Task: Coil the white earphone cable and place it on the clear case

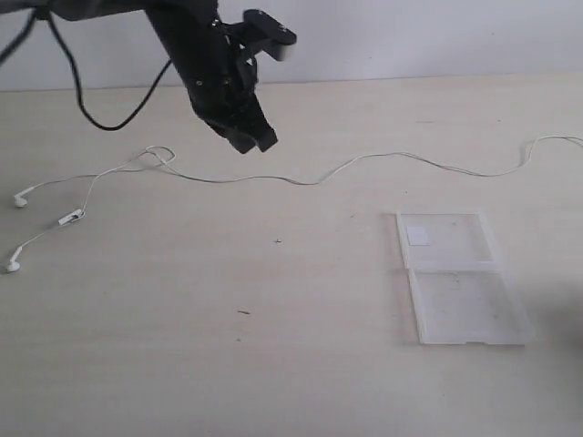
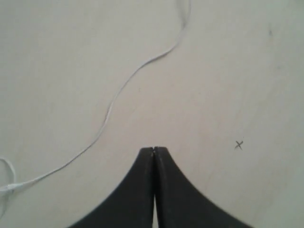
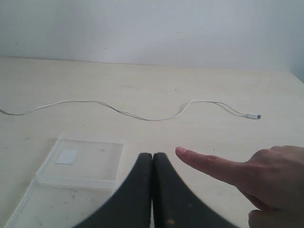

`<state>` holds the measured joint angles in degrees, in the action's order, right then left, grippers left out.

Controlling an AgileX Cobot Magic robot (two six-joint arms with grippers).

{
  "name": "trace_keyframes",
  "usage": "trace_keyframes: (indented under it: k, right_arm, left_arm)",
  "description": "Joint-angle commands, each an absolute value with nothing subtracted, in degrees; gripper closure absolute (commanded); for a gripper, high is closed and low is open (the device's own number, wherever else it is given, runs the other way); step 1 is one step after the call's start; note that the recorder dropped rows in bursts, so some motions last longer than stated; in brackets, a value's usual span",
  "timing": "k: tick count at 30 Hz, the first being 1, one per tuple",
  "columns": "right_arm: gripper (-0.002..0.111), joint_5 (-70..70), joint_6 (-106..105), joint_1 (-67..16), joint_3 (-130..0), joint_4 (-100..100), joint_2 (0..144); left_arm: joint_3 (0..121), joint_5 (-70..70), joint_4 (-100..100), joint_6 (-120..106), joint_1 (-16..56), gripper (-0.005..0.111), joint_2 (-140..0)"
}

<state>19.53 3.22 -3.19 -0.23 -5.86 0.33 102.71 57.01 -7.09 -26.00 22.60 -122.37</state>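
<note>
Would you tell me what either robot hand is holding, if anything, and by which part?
Nothing: the left hand and right hand are shut empty, clear of the thin white earphone cable.

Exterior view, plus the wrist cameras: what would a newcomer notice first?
In the exterior view the white earphone cable snakes uncoiled across the table, earbuds at the left, and the clear case lies open flat at lower right. In the right wrist view a person's hand points a finger beside the shut right gripper.

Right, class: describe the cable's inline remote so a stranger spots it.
Left on the table, the white cable splits in two. The remote is the small oblong bump midway along the nearer branch, thicker than the wire, unlike the earbud at its tip.
</note>
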Motion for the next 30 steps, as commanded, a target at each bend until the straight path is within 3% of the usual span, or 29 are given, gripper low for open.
trace_keyframes:
  k: [1,5,11,18,24,30]
  right_arm:
    - [0.108,18.73,3.12,-2.96,0.0,-6.07,0.0]
    - [0.108,18.73,3.12,-2.96,0.0,-6.07,0.0]
    - [0.108,17.66,0.0,-2.96,0.0,-10.89,0.0]
    - [0.108,-0.5,3.2,-2.96,0.0,-5.38,0.0]
    - [0.108,-19.59,14.4,-2.96,0.0,2.42,0.17]
    - [0.108,-26.08,19.08,-2.96,-3.2,-8.71,17.1]
  left_arm:
    - [82.36,36.29,-7.88,-16.68,22.55,0.107,-109.07]
    - [59.59,14.21,-9.02,-12.68,22.91,0.107,-94.93]
    - [33.06,-7.79,-13.41,-12.57,22.91,0.107,-74.64]
    - [2.74,-31.16,-13.97,-2.43,22.91,0.107,-40.89]
    - [1.01,-20.45,-11.66,-6.42,22.91,0.107,-23.15]
    - [1.17,-12.9,-29.2,-25.21,17.95,0.107,-11.86]
